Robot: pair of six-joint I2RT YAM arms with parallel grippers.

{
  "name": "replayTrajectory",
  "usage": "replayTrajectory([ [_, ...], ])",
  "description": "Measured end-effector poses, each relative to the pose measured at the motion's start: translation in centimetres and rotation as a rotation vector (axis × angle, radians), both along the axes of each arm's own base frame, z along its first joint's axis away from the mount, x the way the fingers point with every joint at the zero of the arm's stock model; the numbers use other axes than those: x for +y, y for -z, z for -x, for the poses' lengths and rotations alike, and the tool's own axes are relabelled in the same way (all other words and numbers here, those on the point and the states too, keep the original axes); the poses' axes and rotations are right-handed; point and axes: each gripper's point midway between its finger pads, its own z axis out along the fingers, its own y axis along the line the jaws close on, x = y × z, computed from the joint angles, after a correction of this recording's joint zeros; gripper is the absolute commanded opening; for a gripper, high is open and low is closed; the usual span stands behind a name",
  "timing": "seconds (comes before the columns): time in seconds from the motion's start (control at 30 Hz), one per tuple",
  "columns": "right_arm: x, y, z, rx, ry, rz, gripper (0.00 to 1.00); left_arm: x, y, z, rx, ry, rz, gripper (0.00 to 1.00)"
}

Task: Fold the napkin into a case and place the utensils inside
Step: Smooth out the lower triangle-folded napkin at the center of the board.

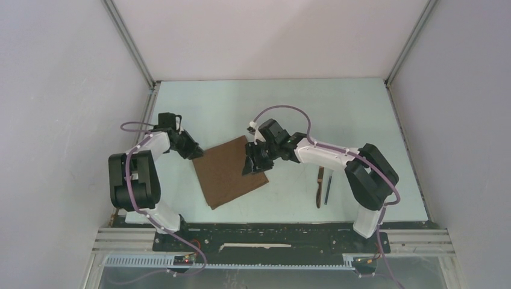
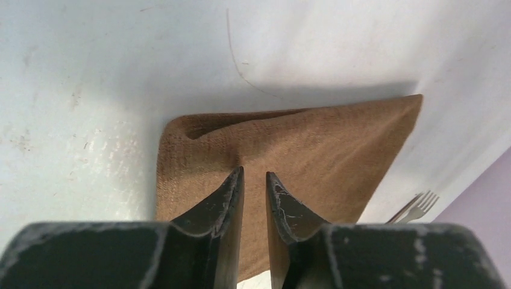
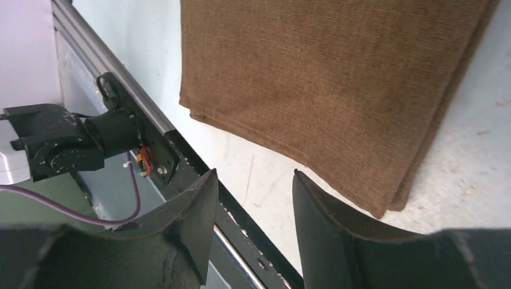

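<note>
One risk: left fingers [image 2: 223, 205], nearly shut over napkin [image 2: 313, 138] at lower centre, hold uncertain, may drag folds apart; right fingers [image 3: 193, 217] released.

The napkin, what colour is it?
The napkin is plain brown, clearest in the right wrist view.

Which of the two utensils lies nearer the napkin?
The brown-handled knife: it lies on the napkin's side of the thinner dark utensil, which lies alongside it.
</note>
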Motion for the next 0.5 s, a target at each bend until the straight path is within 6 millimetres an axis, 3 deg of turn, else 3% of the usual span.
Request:
replayTrajectory([
  [0.1, 0.9, 0.5, 0.3, 0.035, -0.026, -0.046, 0.53, 0.3, 1.1, 0.4, 0.036, 0.000, -0.009, 0.25],
  [0.2, 1.1, 2.8, 0.3, 0.075, -0.037, -0.052, 0.53, 0.7, 1.9, 0.5, 0.060, -0.006, -0.008, 0.25],
  [0.33, -1.6, 7.2, 0.9, 0.159, 0.003, 0.025, 0.52, 0.9, 2.4, 0.6, 0.076, -0.013, -0.006, 0.32],
  [0.5, -3.2, 7.6, -0.3, 0.162, 0.042, 0.023, 0.53, 0.7, 1.7, 0.6, 0.052, 0.012, -0.006, 0.46],
])
